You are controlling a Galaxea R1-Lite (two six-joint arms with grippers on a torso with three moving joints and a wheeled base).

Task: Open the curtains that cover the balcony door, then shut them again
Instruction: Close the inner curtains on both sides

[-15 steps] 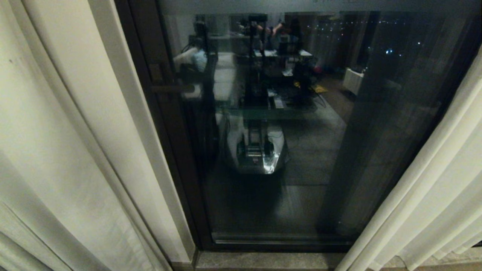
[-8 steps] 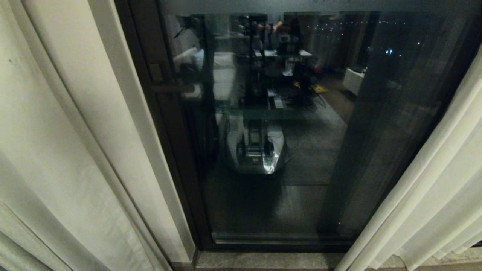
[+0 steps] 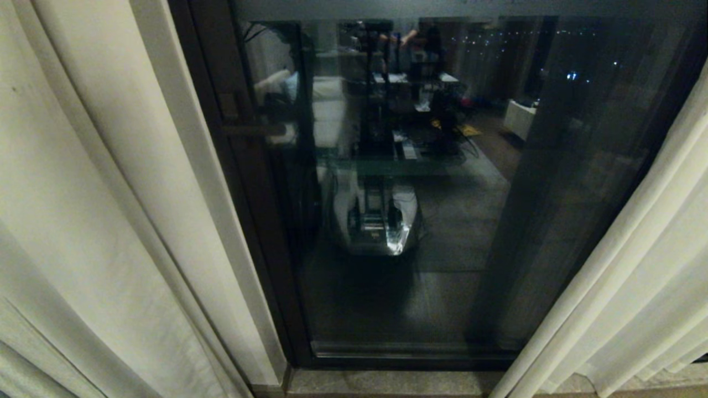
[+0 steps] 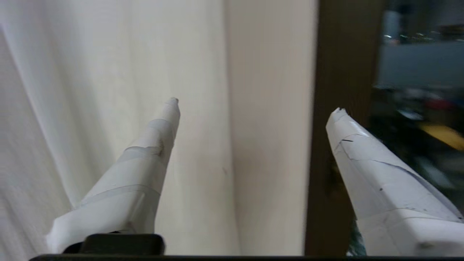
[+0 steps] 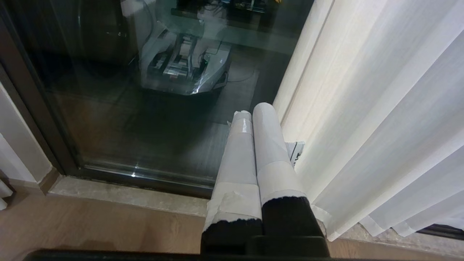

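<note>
Head view: curtains [image 3: 99, 221] pleated vertically

The curtains [image 3: 83, 221] are matt woven cloth, cream, with a fine weave visible in the left wrist view; at 4 o'clock of the head view hangs a thinner, paler sheer layer [image 3: 652, 309]. The balcony door [image 3: 420, 193] has a glossy glass pane that mirrors the room, in a dark, smooth, dull frame [image 3: 221, 110] with a dark lever handle [image 3: 254, 130]. The sill [image 5: 127, 194] looks like speckled stone, the floor [image 5: 90, 228] like smooth wood. Both grippers' fingers [image 5: 250, 152] are wrapped in matt white tape.
</note>
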